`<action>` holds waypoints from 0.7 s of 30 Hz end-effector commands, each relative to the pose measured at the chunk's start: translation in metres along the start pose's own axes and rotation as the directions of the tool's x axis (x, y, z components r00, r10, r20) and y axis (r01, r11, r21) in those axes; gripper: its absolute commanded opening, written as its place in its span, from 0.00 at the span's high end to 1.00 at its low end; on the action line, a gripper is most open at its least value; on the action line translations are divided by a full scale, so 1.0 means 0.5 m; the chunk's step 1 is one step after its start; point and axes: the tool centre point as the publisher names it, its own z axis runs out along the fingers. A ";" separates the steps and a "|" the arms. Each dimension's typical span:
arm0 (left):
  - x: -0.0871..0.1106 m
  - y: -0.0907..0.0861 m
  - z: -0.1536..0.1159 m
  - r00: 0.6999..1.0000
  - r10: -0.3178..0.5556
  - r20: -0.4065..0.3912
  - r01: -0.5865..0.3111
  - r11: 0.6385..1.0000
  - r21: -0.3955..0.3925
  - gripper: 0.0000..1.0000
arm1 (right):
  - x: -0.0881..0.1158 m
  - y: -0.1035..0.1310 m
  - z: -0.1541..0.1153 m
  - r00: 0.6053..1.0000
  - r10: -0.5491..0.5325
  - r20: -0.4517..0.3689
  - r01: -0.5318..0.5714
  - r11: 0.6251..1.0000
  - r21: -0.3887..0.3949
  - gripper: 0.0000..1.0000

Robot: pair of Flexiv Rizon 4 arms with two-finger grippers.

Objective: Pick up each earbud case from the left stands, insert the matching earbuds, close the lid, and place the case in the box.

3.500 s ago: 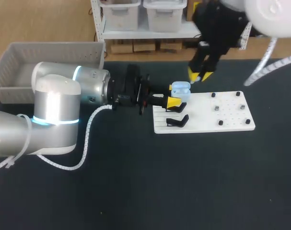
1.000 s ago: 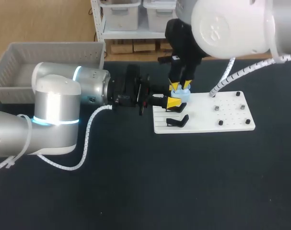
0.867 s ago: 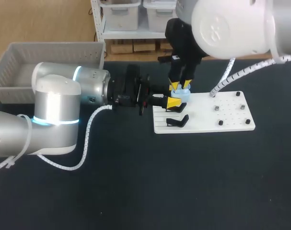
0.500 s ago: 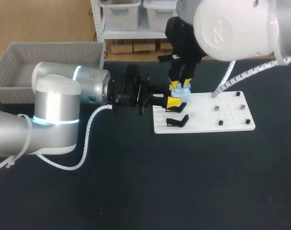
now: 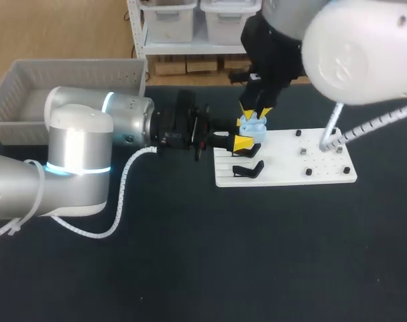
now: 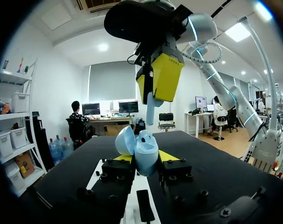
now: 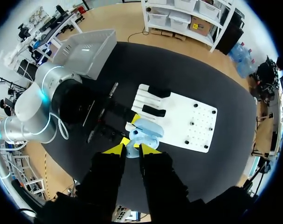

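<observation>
Nearest you, your left gripper is clamped on the pale blue, rounded plastic earbud case. One yellow-tipped finger presses each flank of its lower shell, the jaws only as wide as the case itself. The case stands upright with its hinged lid swung open, held over the left end of the flat white pegged board, near a black angled stand. Directly above the open mouth hangs your right gripper, its fingers nearly together and pinched on a small pale blue earbud. The stem points down, close to the case but, as far as I can judge, not yet seated in it. Treat the case as light, hard and slick — a rounded shell that can squirt out of a flat grip, so hold it low on the body and off the lid, whose hinge looks the weak part. The earbud is likely lighter and glossier yet — ease it in straight rather than push. Farthest off, the grey slatted plastic basket sits at the table's back left corner
</observation>
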 end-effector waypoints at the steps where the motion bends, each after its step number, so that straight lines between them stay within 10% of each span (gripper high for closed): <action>1: 0.000 0.001 0.000 1.000 -0.001 -0.002 0.001 1.000 0.002 1.00 | 0.019 -0.002 -0.005 0.993 -0.001 0.117 0.001 1.000 -0.007 1.00; 21: 0.000 0.001 0.000 1.000 -0.001 -0.002 0.001 1.000 0.002 1.00 | 0.003 0.000 0.030 0.996 -0.022 0.086 0.019 0.999 0.042 1.00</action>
